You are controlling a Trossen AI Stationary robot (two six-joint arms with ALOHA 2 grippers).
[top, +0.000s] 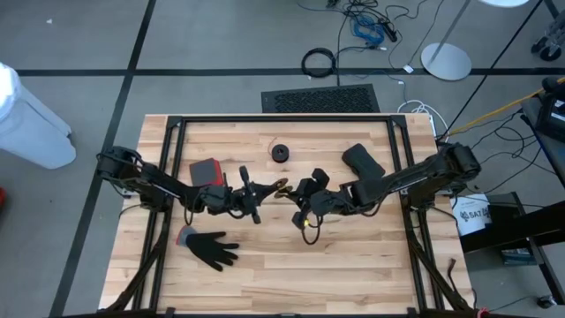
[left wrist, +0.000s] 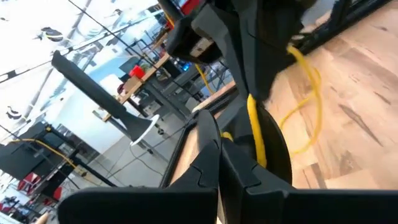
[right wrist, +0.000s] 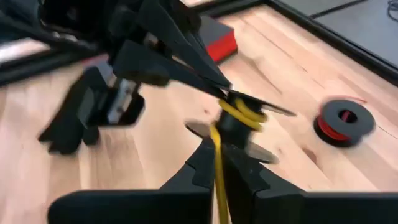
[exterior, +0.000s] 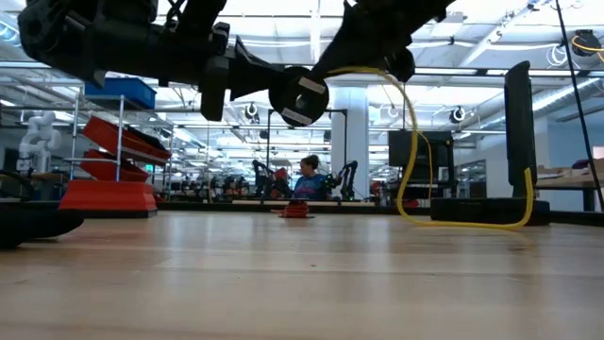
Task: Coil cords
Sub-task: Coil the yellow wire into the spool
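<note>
Yellow cord [right wrist: 219, 163]: light, limp, springy. Left pincer [top: 275, 186] clamped on its spool, right pincer [top: 305, 196] pinching the tail; hold near coil.

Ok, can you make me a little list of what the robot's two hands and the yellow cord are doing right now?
left gripper: shut on the yellow cord's black spool, above the middle of the table
right gripper: close by, facing it, with the cord running between its fingers
yellow cord: a few loops wound at the left gripper, the rest hanging to the table
black glove: lying flat, untouched
red and black spool: resting farther back
</note>
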